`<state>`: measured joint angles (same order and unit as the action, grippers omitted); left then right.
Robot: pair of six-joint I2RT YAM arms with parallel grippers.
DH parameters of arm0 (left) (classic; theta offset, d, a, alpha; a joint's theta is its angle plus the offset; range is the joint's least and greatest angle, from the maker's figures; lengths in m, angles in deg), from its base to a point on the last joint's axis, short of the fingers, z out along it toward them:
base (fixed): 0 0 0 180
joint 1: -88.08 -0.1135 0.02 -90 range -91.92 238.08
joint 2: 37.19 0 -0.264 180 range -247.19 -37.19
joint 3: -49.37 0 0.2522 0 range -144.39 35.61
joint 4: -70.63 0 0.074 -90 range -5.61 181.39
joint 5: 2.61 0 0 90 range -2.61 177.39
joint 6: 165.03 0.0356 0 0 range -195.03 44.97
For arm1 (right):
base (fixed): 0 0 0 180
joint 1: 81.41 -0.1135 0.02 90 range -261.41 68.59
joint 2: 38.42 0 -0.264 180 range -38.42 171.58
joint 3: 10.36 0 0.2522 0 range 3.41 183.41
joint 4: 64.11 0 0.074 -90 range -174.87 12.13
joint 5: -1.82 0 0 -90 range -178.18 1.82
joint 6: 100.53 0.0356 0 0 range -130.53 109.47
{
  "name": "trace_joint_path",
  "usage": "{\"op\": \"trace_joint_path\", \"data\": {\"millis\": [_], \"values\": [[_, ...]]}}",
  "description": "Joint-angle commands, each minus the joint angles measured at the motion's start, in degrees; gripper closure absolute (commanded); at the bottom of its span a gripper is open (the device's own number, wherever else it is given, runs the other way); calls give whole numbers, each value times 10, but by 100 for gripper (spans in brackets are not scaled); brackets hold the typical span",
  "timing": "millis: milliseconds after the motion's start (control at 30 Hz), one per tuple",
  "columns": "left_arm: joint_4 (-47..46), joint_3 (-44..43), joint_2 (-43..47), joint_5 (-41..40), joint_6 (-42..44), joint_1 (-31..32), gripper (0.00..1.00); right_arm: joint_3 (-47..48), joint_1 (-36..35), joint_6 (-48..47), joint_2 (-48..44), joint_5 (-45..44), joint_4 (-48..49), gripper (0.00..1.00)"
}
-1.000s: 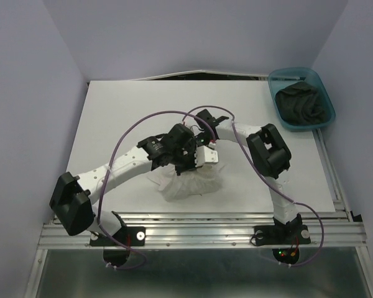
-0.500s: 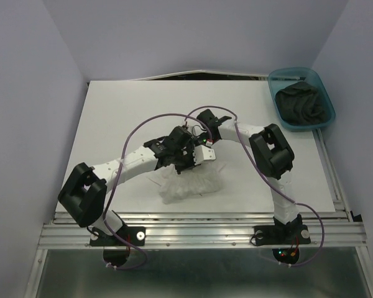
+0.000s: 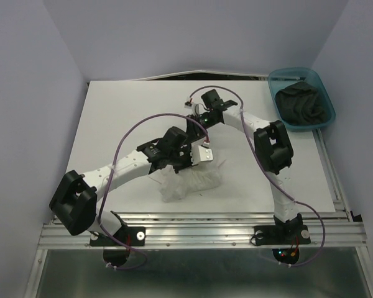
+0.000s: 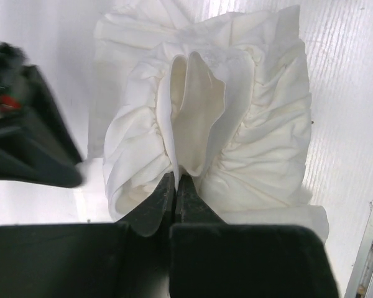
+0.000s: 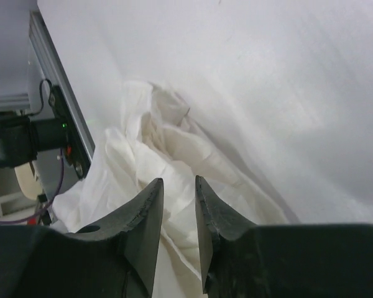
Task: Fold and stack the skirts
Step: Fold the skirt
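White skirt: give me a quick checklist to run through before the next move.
1. Left pincer shut on the white skirt edge: ok.
2. Right pincer open and empty: ok.
3. White skirt folded flat: not ok, it is bunched in a heap.
4. Number of cloth layers in the left pincer: cannot tell.
5. Black skirt laid out for folding: not ok, it is crumpled in the bin.

One fixed camera, high at the near edge, looks down over the whole surface. Two wrist cameras look closely at the white skirt, which the overhead view shares.
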<state>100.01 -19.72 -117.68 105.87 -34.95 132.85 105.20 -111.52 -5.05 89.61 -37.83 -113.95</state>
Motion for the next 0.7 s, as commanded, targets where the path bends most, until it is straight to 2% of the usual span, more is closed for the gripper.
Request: {"op": "trace_joint_path", "data": {"millis": [0,100,133,200,300,333,533,667], "values": [[28,-13,18,23,21,-1,100,90,36,34,23,-4,2,66],[36,-15,17,24,26,-1,100,102,41,31,38,-24,1,65],[38,-18,17,25,28,-1,100,99,41,27,44,-38,0,68],[36,-22,14,24,26,-2,100,86,41,8,50,-52,-5,76],[29,-41,0,16,18,-13,100,57,41,-10,59,-53,-20,97],[35,-59,-17,17,21,-16,100,46,41,-13,59,-51,-22,99],[40,-125,-80,29,33,-53,100,-41,41,-24,54,-16,-13,99],[15,-128,-113,24,45,-65,100,-59,41,-24,50,-3,-8,99]]}}
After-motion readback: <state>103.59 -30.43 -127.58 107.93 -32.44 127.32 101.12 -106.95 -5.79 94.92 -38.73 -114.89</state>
